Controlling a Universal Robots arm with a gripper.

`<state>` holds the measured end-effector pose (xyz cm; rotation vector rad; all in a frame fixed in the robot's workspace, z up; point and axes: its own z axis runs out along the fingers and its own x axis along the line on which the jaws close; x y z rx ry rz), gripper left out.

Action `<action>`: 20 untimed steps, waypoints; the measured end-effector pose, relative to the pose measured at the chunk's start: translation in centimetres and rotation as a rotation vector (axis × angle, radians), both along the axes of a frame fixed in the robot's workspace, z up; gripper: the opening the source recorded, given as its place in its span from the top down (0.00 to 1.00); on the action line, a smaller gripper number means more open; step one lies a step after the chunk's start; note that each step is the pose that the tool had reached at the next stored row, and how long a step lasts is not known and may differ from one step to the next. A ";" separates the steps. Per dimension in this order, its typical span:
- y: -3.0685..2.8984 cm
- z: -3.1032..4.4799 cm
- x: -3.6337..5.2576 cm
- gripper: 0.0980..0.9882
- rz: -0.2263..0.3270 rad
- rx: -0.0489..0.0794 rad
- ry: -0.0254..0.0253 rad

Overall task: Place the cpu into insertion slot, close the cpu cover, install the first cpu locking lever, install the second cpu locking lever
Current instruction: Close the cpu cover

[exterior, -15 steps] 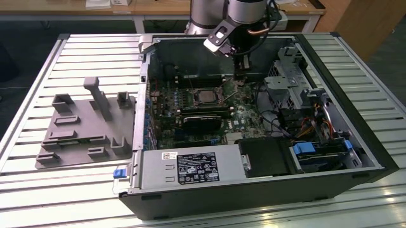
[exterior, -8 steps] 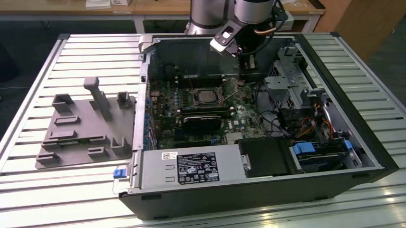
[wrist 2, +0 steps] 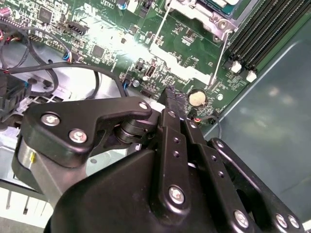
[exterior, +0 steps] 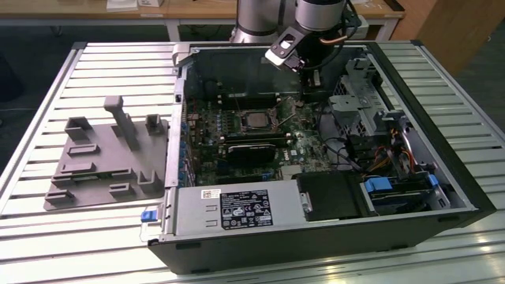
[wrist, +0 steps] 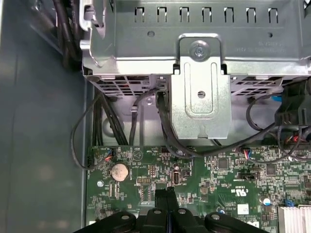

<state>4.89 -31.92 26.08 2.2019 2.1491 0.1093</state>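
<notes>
In the exterior view the pale square cpu [exterior: 254,120] lies in the insertion slot [exterior: 254,111] on the green motherboard of an open computer case. My gripper [exterior: 310,89] hangs over the board toward the exterior view's right of the slot, apart from it. In both wrist views the black fingers [wrist 2: 171,93] [wrist: 166,193] are pressed together with nothing between them, a little above the board. The silvery cpu cover [wrist 2: 181,63] edges the socket on the gripper's side, and I cannot tell whether it lies flat. Two thin wire levers [wrist 2: 219,56] run beside it.
A silver drive cage [wrist: 199,92] and black cables [wrist: 170,141] stand close to the exterior view's right of the fingers. A coin battery [wrist: 119,171] and black memory slots [wrist 2: 262,29] are nearby. A grey fixture [exterior: 110,160] sits on the slatted table [exterior: 47,236]. The power supply [exterior: 236,210] fills the case's front.
</notes>
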 end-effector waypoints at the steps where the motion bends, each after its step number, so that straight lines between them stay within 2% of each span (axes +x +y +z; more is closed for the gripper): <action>1: 0.00 -0.16 0.01 0.99 0.000 0.000 0.0001; 13: 0.00 -1.91 0.01 0.99 0.000 -0.002 0.0054; 20: 0.00 -2.06 0.01 0.99 0.000 -0.003 0.0056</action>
